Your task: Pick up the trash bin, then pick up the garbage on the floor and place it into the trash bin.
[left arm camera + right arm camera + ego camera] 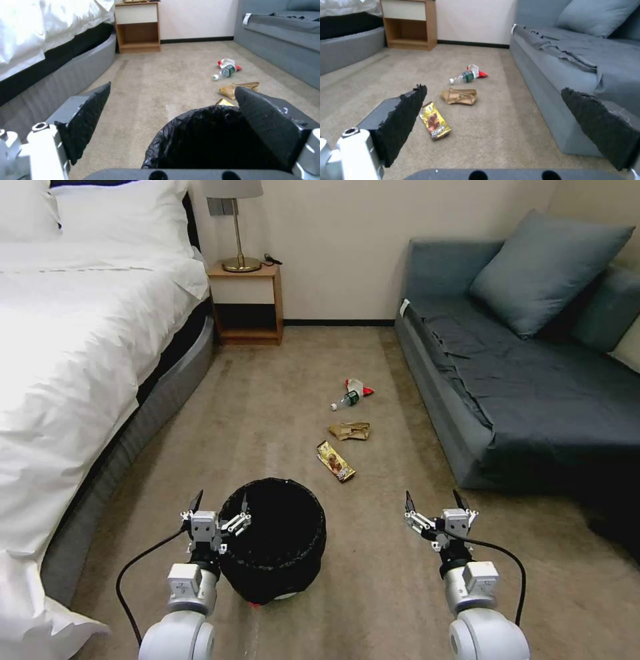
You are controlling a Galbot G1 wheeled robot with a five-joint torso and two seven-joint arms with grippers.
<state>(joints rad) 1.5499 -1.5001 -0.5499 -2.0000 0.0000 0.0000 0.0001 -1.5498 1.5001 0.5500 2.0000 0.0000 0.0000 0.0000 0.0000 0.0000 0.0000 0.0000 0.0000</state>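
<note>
Black-lined trash bin (pixel 273 540) on carpet, rim between my left gripper's (pixel 220 508) spread fingers; my right gripper (pixel 433 503) spread, empty; gold snack wrapper (pixel 335 461) beyond.

The room is seen from above in the head view, looking forward and down over the carpet (pixel 280 380) between bed (pixel 80 333) and sofa (pixel 527 393), with the nightstand (pixel 245 303) at the far wall. The left wrist view is taken low, close behind the trash bin (pixel 206 140), facing the same wall. The right wrist view is taken low beside the sofa (pixel 573 70), facing likewise. The nightstand (pixel 410 23), carpet and litter (pixel 460 96) are shared by all three views.
</note>
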